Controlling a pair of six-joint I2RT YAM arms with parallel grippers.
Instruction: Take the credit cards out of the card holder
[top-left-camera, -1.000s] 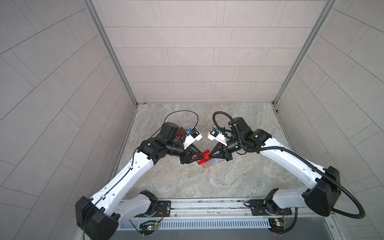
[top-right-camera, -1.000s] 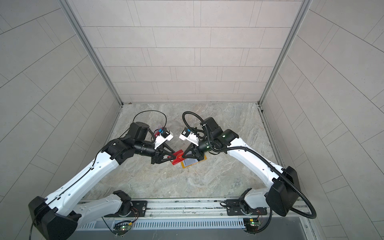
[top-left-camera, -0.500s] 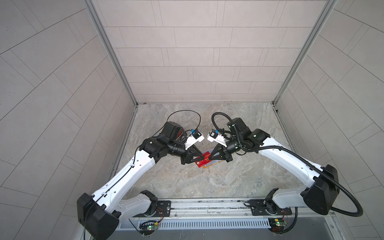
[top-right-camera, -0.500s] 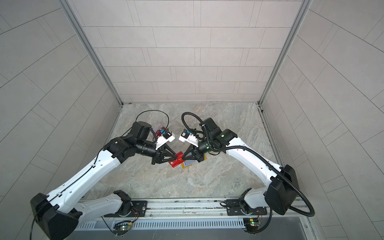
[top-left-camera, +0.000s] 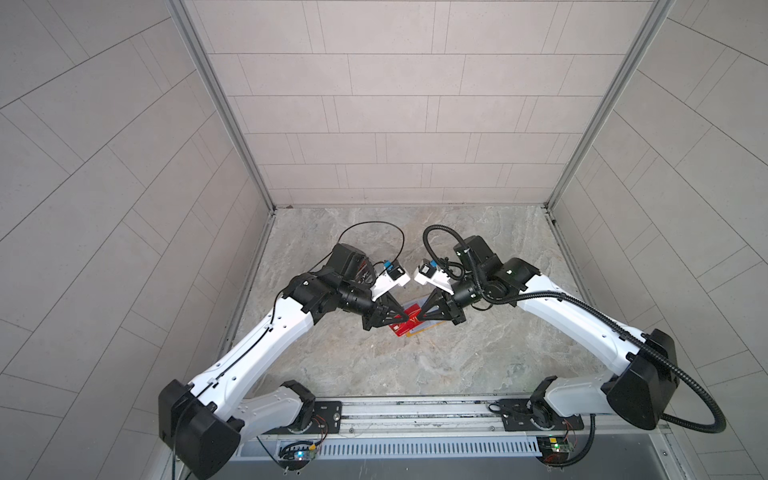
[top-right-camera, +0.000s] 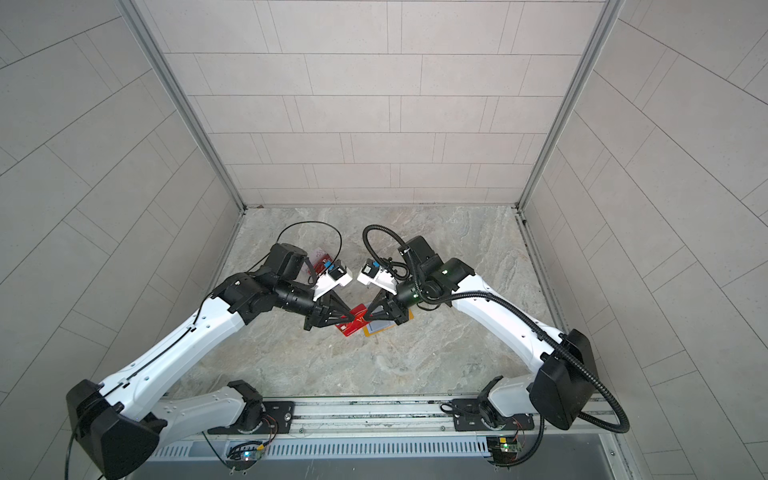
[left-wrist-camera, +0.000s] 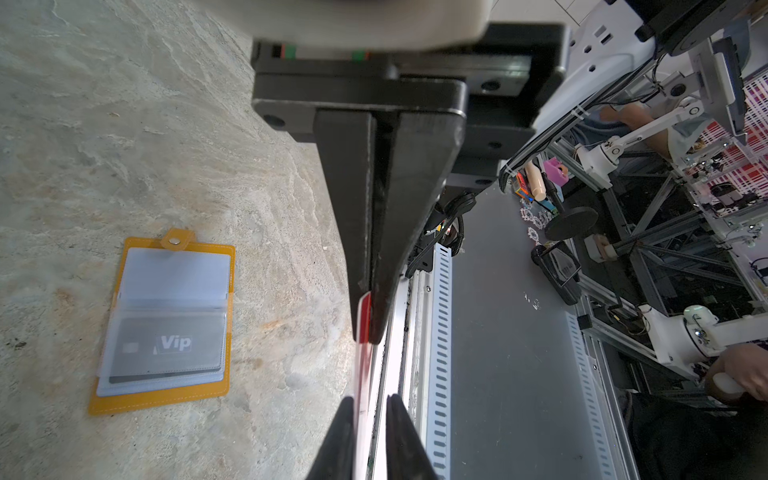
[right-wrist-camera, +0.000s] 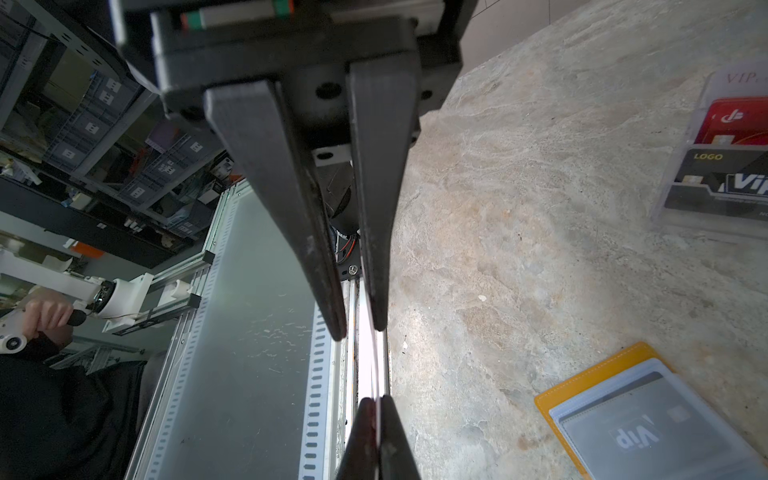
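One end of the red card (top-right-camera: 349, 329) sits pinched in left hand (top-right-camera: 353, 320), the other between right hand's open fingers, arms half-hiding the card holder (top-right-camera: 377, 330).

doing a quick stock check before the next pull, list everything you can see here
held red card: 1, red, in the air above the holder, between both grippers
card holder: 1, mustard yellow, open flat on the table
grey Vip card: 1, grey, inside the holder's clear sleeve
clear box: 1, clear, on the table apart from the holder
boxed red card: 1, red, in the box
black Vip card: 1, black, in the box
table: 1, grey marbled
left gripper: 1, black, jaws shut on the held card's edge
right gripper: 1, black, jaws around its other end
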